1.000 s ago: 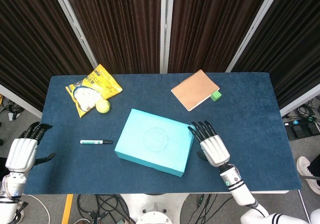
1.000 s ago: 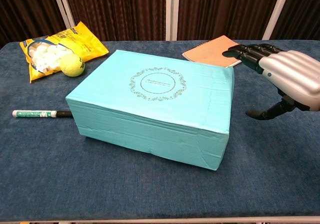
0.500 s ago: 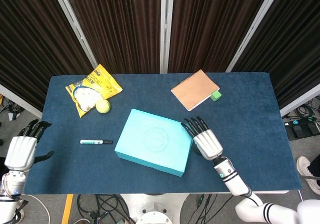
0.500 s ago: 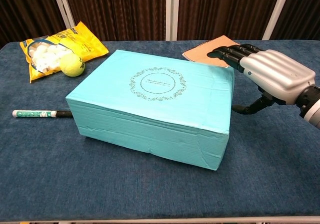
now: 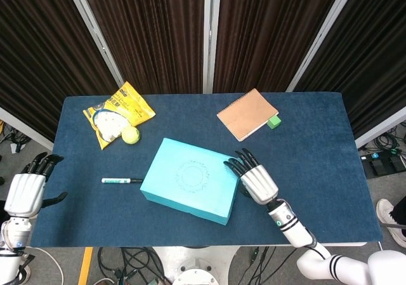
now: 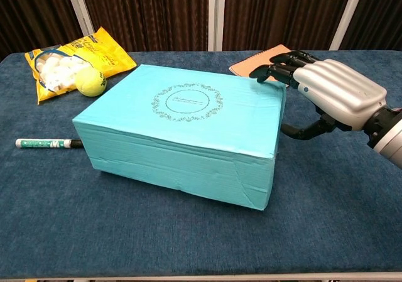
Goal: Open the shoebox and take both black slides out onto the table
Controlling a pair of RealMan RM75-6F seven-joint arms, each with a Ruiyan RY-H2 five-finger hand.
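Progress looks slight: the turquoise shoebox [image 5: 190, 181] sits near the middle of the blue table [image 5: 317, 164] with its lid down all round, and neither black slide is anywhere in sight, so they are presumably inside; opening the box and lifting out both slides is all left to do. The right hand [image 5: 252, 178] is at the box's right end, its dark fingers [image 6: 276, 68] spread over the top edge at the far corner and its thumb low beside the end wall; it holds nothing that I can make out, though I judge it is reaching for the lid's edge. The chest view shows that thumb-and-fingers arrangement plainly, along with the front wall's creased cardboard, whereas from above the hand merely overlaps the box corner. Only the head view shows the left hand [image 5: 25, 192], at the table's left edge, fingers loosely apart and empty. Both views show the marker pen [image 5: 121, 181], tennis ball [image 5: 130, 135], yellow bag [image 5: 117, 113] and notebook [image 5: 247, 114].
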